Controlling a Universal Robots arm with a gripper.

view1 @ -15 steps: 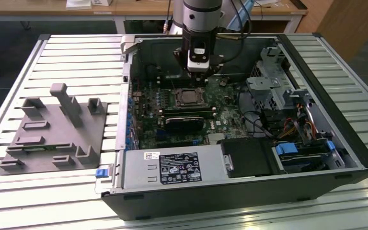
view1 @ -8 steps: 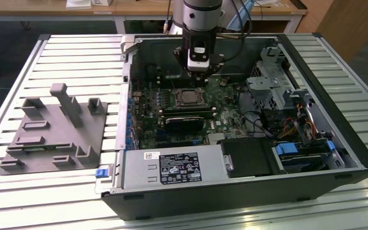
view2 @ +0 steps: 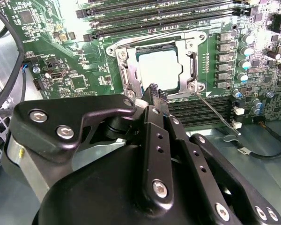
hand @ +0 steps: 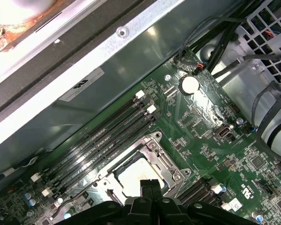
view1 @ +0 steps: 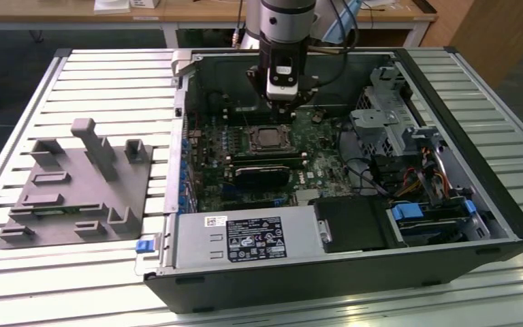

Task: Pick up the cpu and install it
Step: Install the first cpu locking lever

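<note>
The gripper (view2: 157, 96), fingers pressed together and holding nothing, hangs just above the cpu (view2: 159, 70), which lies flat in its motherboard socket (view2: 123, 79) directly below the fingertips.

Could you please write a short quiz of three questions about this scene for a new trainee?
1. True or false: the cpu already lies inside the socket frame on the motherboard.
2. Multiple choice: where is the gripper? A) over the grey fixture plate; B) inside the open computer case, just above the socket frame; C) over the power supply.
3. Fill in: the gripper's fingers are ____ together, holding nothing.

Key
1. True: its pale top shows within the frame in both wrist views.
2. B.
3. Closed: the fingertips meet, and the cpu lies apart, below them.
</note>
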